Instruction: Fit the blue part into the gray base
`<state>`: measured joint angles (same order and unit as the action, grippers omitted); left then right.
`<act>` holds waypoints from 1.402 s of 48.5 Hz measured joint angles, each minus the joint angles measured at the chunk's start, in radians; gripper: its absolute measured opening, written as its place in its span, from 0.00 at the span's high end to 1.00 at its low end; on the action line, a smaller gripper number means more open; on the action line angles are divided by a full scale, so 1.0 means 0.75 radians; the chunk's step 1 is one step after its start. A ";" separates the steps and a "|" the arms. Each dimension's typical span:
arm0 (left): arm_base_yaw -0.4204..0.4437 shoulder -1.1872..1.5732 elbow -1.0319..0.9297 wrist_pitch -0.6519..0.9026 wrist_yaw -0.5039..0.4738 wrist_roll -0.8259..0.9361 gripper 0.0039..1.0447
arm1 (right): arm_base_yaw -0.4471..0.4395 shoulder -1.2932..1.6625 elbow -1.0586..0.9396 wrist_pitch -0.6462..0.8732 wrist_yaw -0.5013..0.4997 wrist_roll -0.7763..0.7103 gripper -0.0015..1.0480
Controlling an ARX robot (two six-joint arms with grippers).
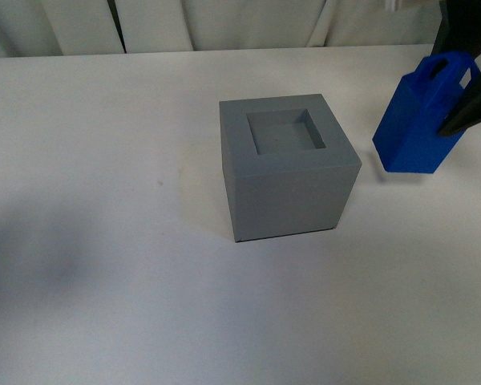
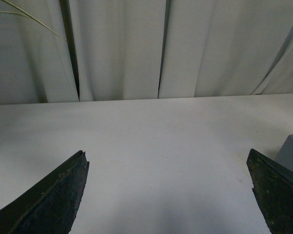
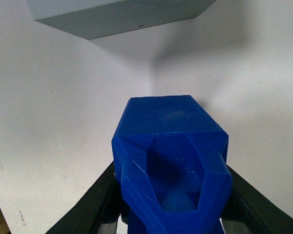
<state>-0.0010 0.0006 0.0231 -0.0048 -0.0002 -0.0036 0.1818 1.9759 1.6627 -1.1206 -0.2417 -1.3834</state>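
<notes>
The blue part (image 1: 417, 128) is showing a bright, even blue, unmarked. The gray base (image 1: 289, 172) is showing plain matte gray, darker on its front face. The tabletop (image 1: 104, 241) is looking plain white. Both the left claw (image 2: 167, 161) and right claw (image 3: 171, 214) are showing black; the curtain (image 2: 122, 48) is showing off-white.

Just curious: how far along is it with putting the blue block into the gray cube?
Pickup looks done: the right hand grips the blue part, tilted, beside the gray base. Remaining: carry it over the empty recess, straighten and lower it. The left hand is open.
</notes>
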 joint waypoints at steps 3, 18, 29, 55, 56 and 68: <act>0.000 0.000 0.000 0.000 0.001 0.000 0.06 | 0.006 -0.010 0.044 -0.036 -0.043 0.000 0.56; 0.000 0.000 0.000 0.000 0.000 0.000 0.06 | 0.141 -0.033 0.204 -0.114 -0.121 0.007 0.56; 0.000 0.000 0.000 0.000 0.000 0.000 0.06 | 0.240 -0.008 0.290 -0.151 -0.125 0.025 0.56; 0.000 0.000 0.000 0.000 0.000 -0.001 0.06 | 0.317 0.083 0.298 -0.193 -0.079 0.040 0.56; 0.000 0.000 0.000 0.000 0.000 0.000 0.06 | 0.317 0.084 0.298 -0.193 -0.079 0.040 0.56; 0.000 0.000 0.000 0.000 0.001 0.000 0.06 | 0.319 0.086 0.298 -0.198 -0.068 0.040 0.56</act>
<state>-0.0010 0.0006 0.0231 -0.0048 0.0002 -0.0036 0.4213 2.0403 1.8858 -1.2690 -0.2928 -1.3533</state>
